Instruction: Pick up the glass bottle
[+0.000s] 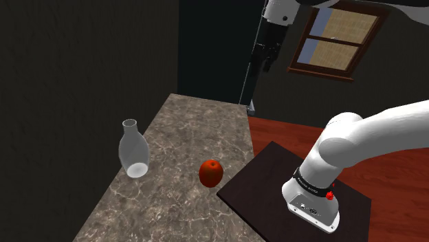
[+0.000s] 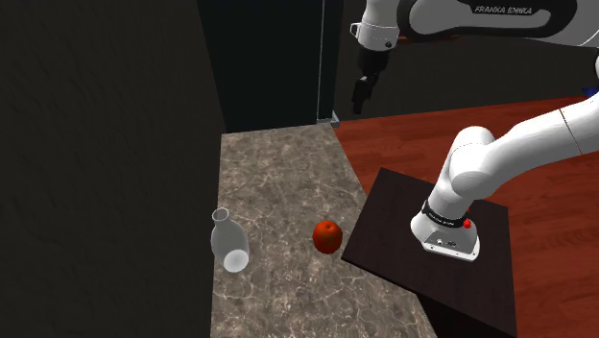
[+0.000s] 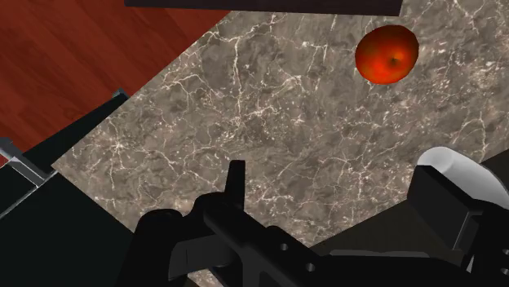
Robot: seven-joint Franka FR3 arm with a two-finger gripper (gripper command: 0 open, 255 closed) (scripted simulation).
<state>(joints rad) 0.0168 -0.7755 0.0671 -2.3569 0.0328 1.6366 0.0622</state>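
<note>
Glass bottle [image 1: 133,149] [image 2: 228,241]: a clear, colourless, carafe-shaped vessel with a wide rounded body that narrows to a short neck and a slightly flared open mouth. It has no cap, and the marbled surface shows through its walls. The bottle stands neck up on its broad base on the grey-brown marbled tabletop [image 1: 199,124]. It is on the side nearest the dark wall [image 1: 75,89], at the shoulder view's left. A red apple [image 1: 211,172] lies near it toward that view's right, and the two do not touch.
</note>
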